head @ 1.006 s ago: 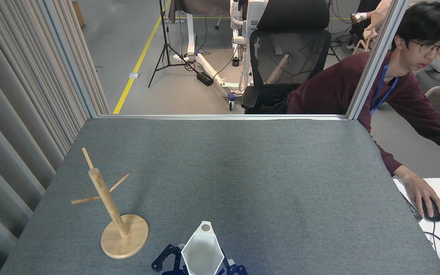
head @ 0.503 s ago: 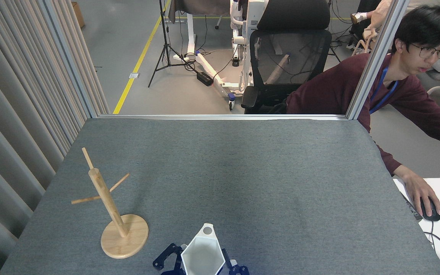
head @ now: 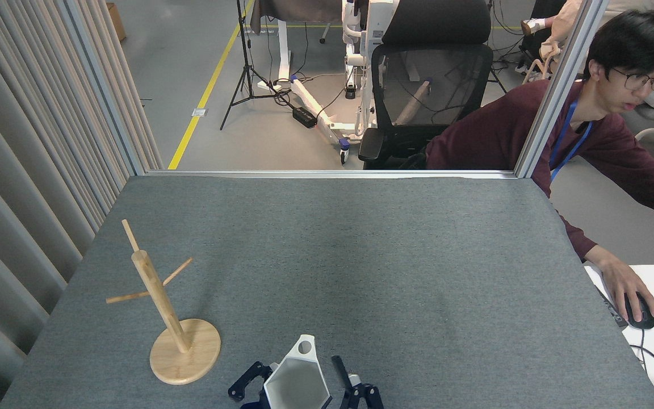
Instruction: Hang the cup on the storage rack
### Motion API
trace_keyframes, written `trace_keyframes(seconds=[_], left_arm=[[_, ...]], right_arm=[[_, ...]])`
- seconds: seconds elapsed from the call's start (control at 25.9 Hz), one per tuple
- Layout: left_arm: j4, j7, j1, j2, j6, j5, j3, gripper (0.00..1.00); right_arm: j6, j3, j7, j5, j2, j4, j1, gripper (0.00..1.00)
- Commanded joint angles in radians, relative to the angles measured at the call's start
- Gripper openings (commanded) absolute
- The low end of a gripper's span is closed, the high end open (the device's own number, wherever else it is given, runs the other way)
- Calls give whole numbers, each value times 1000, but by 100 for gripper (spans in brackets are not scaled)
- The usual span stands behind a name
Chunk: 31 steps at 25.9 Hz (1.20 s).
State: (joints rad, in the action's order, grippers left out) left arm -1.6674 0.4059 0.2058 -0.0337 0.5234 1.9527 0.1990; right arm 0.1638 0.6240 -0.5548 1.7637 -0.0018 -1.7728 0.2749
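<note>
The white faceted cup (head: 296, 386) is at the bottom edge, tipped to the left, with its loop handle pointing away from me. Dark blue fingers (head: 246, 384) of my left gripper (head: 302, 366) flank the cup on its left and look shut on it; a finger of my right gripper stands up just beside the rim. The arm itself is cut off by the bottom edge. The bamboo storage rack (head: 159, 301) stands upright to the cup's left on its round base, its three pegs bare. My right gripper is partly in view.
The grey felt table (head: 389, 255) reaches back to a metal rail. Curtains hang along the left edge. A person in a maroon sleeve (head: 588, 170) sits beyond the right edge with a hand on a mouse (head: 639, 312).
The cup has tipped and shifted slightly left. The finger on its right has risen into fuller view. The rack has not moved.
</note>
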Motion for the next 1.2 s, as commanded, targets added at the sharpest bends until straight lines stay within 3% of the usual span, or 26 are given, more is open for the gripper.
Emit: trace_keyframes(seconds=[0.0, 0.08, 0.12, 0.15, 0.23, 0.31, 0.39, 0.58, 0.7, 0.81, 0.93, 1.01, 1.16], left_arm=[[0, 1, 1, 0, -3, 0, -1, 38], [0, 2, 7, 0, -5, -1, -10, 38], [-2, 4, 11, 0, -8, -5, -15, 38], [-3, 7, 15, 3, -14, -8, -33, 38], [-20, 14, 27, 8, -26, -12, -122, 38], [-61, 22, 57, 18, -28, -14, -210, 38], [-63, 45, 70, 31, -40, -15, -294, 38], [-63, 97, 73, 37, -52, -17, -586, 38], [-61, 111, 73, 43, -59, -15, -702, 38], [-55, 102, 53, 44, -138, 20, -727, 39], [-26, 97, -12, 46, -246, 202, -725, 39], [-17, 99, -39, 26, -276, 305, -725, 39], [5, 96, -78, -6, -299, 359, -724, 39]], right_arm=[[66, -198, 12, -151, 31, -7, -51, 99], [66, -343, 21, -283, 32, 44, -71, 99], [66, -394, 32, -294, 16, 78, -69, 99], [63, -426, 50, -277, -3, 118, -62, 99], [62, -428, 62, -211, -92, 176, -25, 99], [51, -418, 61, -187, -158, 193, 66, 99], [40, -420, 55, -187, -155, 197, 99, 99], [40, -431, 55, -191, -155, 200, 102, 99], [40, -428, 58, -191, -156, 200, 99, 99], [39, -428, 59, -191, -156, 200, 96, 99], [39, -428, 59, -191, -156, 200, 95, 99], [39, -426, 61, -188, -156, 205, 96, 99], [39, -428, 59, -187, -159, 207, 95, 99]])
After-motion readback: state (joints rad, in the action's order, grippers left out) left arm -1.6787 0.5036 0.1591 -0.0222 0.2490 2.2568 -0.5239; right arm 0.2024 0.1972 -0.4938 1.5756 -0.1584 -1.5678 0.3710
